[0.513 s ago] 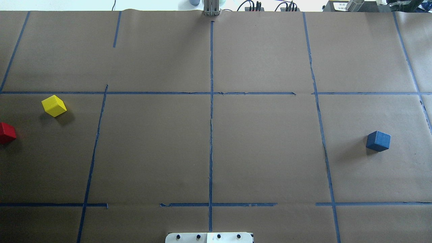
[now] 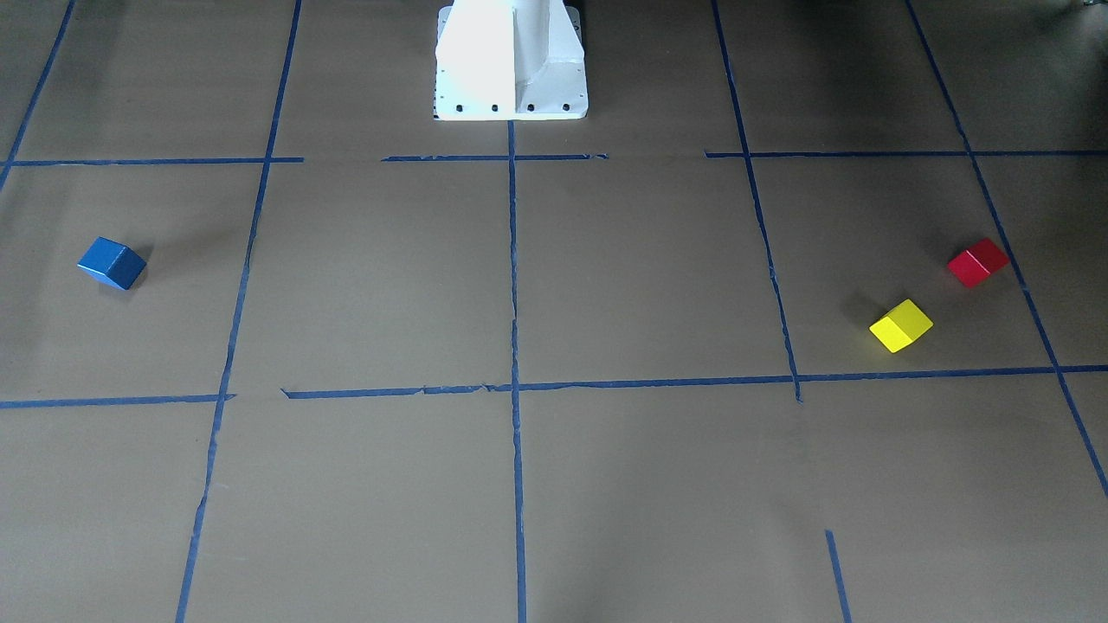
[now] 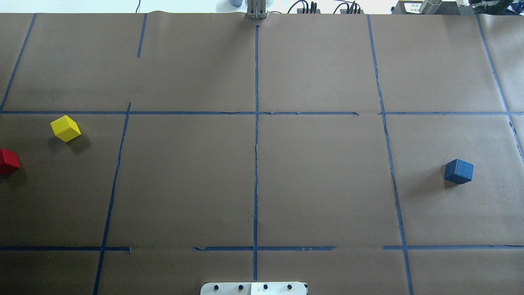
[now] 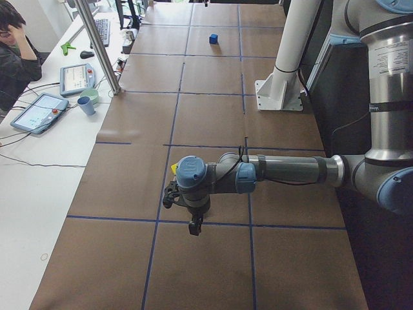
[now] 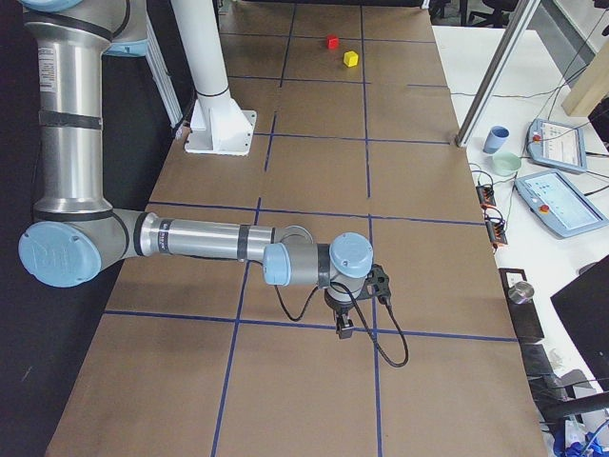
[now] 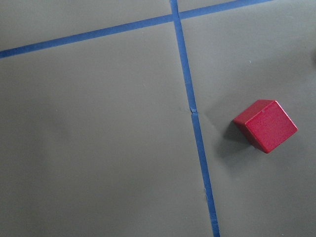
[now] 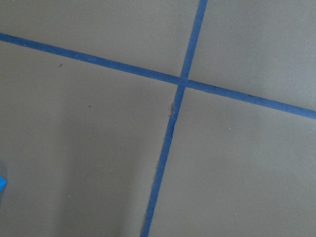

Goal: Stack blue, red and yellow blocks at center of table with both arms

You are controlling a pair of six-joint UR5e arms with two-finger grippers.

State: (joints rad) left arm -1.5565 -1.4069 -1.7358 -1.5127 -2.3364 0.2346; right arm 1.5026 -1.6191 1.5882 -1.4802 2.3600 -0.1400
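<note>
Nothing has shifted in the last half second, so stacking is unstarted: the red block (image 3: 8, 161) and yellow block (image 3: 65, 128) sit left on the desk (image 3: 319, 176), the blue block (image 3: 459, 171) sits right, and I cannot tell whether the left hand (image 4: 192, 227) or right hand (image 5: 344, 328) is apart or together.

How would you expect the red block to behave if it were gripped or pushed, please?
The red block looks like a rigid cube with flat faces, so it should probably keep its shape when squeezed. Resting flat on the paper, it seems likelier to slide than roll if pushed. Its matte surface suggests a fair grip; its weight cannot be judged.
</note>
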